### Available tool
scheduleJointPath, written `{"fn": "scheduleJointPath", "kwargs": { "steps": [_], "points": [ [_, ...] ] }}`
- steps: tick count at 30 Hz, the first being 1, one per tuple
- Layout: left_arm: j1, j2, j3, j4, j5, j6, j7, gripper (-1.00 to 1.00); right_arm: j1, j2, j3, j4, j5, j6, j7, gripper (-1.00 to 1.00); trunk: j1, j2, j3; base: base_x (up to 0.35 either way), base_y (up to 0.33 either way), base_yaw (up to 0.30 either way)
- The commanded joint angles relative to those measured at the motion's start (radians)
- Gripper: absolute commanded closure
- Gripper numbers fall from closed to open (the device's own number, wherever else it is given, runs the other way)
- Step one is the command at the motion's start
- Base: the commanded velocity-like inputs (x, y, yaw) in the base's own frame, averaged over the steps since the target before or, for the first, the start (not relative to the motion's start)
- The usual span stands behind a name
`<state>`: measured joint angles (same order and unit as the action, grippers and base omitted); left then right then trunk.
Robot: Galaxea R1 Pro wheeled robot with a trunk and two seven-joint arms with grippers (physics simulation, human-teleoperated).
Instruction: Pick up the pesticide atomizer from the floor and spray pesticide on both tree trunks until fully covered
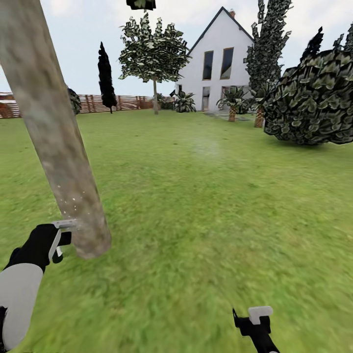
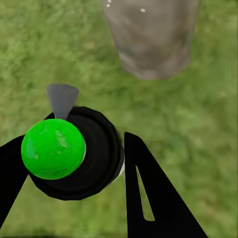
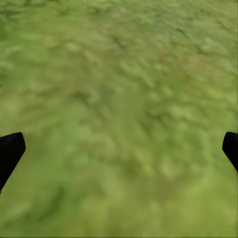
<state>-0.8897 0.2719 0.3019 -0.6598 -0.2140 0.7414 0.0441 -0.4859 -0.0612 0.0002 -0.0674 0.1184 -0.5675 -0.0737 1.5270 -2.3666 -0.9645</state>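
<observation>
I see my left end effector (image 2: 74,168) closed around the atomizer (image 2: 79,153), one black finger (image 2: 153,198) on one side of it and the other finger at the frame edge on the opposite side. The atomizer's black round body carries a bright green ball top (image 2: 53,148). A grey cone nozzle (image 2: 62,99) sticks out from it, pointing over the grass (image 2: 203,124). Near it, the base of a grey-brown trunk (image 2: 151,34) meets the grass. A few white specks (image 2: 143,10) sit on the bark.
</observation>
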Motion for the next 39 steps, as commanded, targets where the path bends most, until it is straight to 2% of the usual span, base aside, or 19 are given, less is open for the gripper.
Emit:
{"fn": "scheduleJointPath", "kwargs": {
  "steps": [1, 12, 19, 24, 35, 39],
  "points": [
    [-0.001, -0.001, 0.002, 0.0, -0.004, 0.004, 0.003, 1.0, 0.0, 0.0, 0.0, 0.001, 0.01, -0.002, -0.008, -1.0, 0.0, 0.0, -0.001, 0.237, -0.187, 0.277],
    [0.001, -0.002, 0.0, 0.0, -0.003, 0.004, 0.013, 1.0, 0.0, 0.0, 0.0, 0.001, 0.01, -0.002, -0.008, -1.0, 0.0, 0.0, -0.001, 0.219, -0.198, 0.277],
    [0.002, -0.003, 0.0, 0.0, -0.002, 0.004, 0.014, 1.0, 0.0, 0.0, 0.0, 0.0, 0.01, -0.002, -0.007, -1.0, 0.0, 0.0, -0.001, 0.153, -0.236, 0.048],
    [0.003, -0.004, 0.0, 0.0, -0.002, 0.003, 0.014, 1.0, 0.0, 0.001, 0.0, 0.0, 0.01, -0.002, -0.008, -1.0, 0.0, 0.0, -0.001, 0.04, -0.264, 0.017],
    [0.003, -0.005, 0.0, 0.007, -0.004, 0.002, 0.014, 1.0, 0.0, 0.0, 0.0, 0.0, 0.01, -0.002, -0.007, -1.0, 0.0, 0.0, -0.001, 0.021, -0.269, 0.22],
    [0.04, -0.013, 0.002, 0.014, 0.0, -0.005, 0.014, 1.0, 0.0, 0.0, 0.0, 0.001, 0.01, -0.002, -0.006, -1.0, 0.0, 0.0, -0.001, 0.172, -0.24, 0.009]
  ]
}}
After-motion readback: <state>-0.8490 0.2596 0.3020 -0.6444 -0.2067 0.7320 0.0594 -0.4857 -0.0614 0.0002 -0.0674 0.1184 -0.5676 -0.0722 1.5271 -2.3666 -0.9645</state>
